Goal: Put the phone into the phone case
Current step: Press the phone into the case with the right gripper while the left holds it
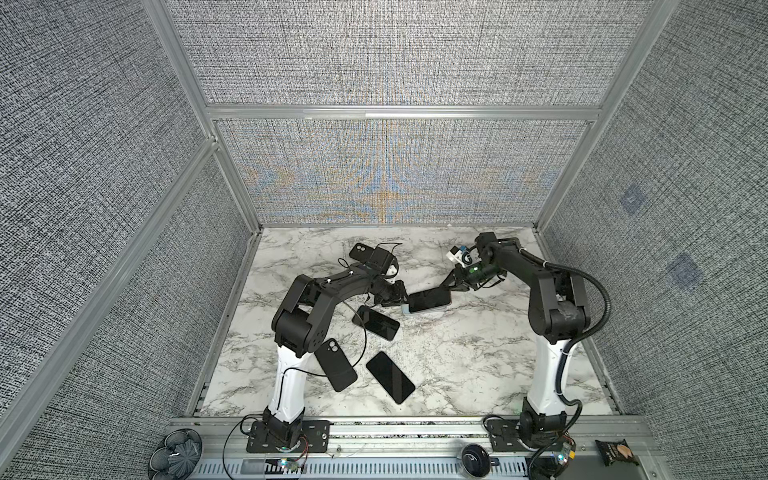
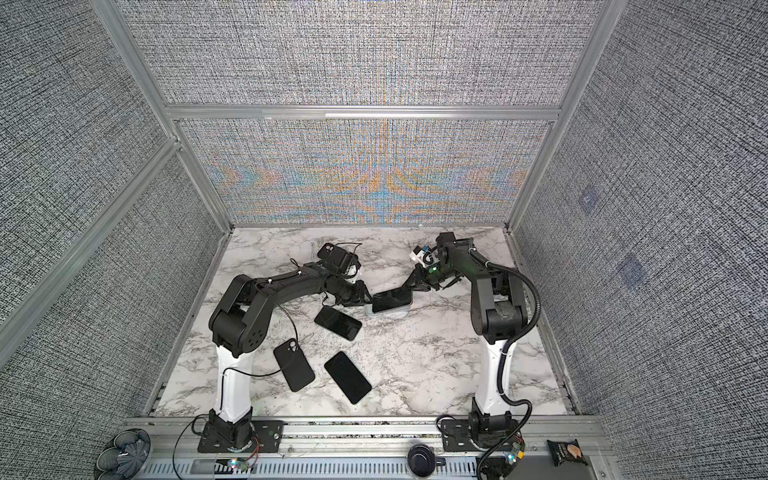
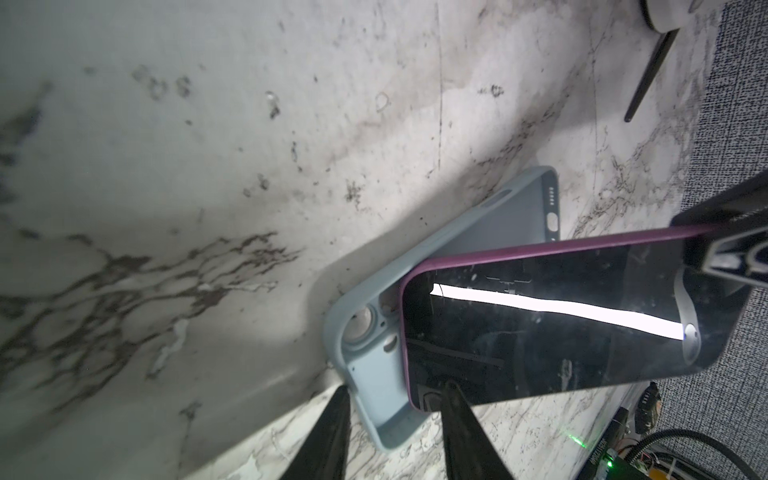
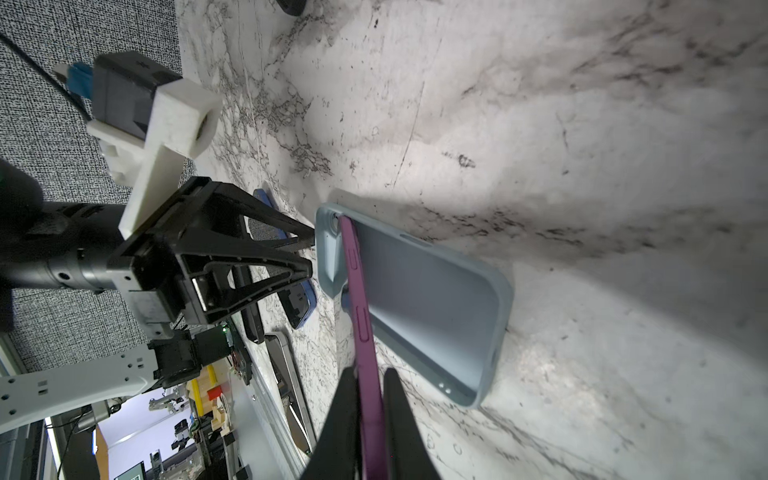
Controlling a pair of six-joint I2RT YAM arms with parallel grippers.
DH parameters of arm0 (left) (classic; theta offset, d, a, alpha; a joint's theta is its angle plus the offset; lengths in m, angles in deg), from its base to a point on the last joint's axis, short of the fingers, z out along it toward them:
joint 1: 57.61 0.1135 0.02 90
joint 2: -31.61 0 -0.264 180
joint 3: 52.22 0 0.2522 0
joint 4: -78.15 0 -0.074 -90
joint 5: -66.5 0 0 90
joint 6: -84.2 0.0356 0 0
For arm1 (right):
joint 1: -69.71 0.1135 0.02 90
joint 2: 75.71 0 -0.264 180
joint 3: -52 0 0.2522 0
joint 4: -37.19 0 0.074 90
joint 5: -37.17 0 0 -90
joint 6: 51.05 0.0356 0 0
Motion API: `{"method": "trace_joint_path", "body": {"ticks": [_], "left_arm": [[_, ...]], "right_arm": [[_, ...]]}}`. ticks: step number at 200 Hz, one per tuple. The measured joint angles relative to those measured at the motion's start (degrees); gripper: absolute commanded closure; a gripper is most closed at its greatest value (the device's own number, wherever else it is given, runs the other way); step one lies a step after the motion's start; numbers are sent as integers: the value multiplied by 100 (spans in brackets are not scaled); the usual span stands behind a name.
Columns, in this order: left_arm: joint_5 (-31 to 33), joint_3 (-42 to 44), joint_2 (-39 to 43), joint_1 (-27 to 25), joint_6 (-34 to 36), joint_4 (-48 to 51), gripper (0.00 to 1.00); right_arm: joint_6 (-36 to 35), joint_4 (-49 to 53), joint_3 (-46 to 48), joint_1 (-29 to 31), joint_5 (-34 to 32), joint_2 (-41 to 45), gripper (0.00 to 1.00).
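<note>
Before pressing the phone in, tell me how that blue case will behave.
The blue case looks thin-walled and rubbery, so it probably flexes. On the smooth marble table it may slide. Likely light; the leaning phone could tip it.

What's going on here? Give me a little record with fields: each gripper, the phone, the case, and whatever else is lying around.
right gripper: shut on the phone, pinching its raised end
phone: purple-edged, tilted, far end down at the case's camera-hole end, not seated
case: pale blue, open side up, flat on the marble table
left gripper: open, fingertips at the case's camera-hole end
spares: two dark phones and a black case lie nearer the arm bases
</note>
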Motion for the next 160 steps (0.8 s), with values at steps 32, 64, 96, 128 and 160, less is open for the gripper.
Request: {"method": "trace_joint_path", "body": {"ticks": [32,64,96,128,160], "left_arm": [[-17,-81,-131,9,-4,11,62],[-48,-186,-201,9,-7,11,62],[-48,-236,-227,20,-7,28,63],[-68,-168,-208,33,-15,-39,63],[-114,114,-79,26,-92,-201,63]], "right_arm": [[-234,17,-22,61,116,-103,100],[-361,22,-55,92,199,-186,100],[-470,129,-205,92,232,-280,100],[-195,11,-66,72,249,-271,100],[326,-452,448,79,323,-72,100]]}}
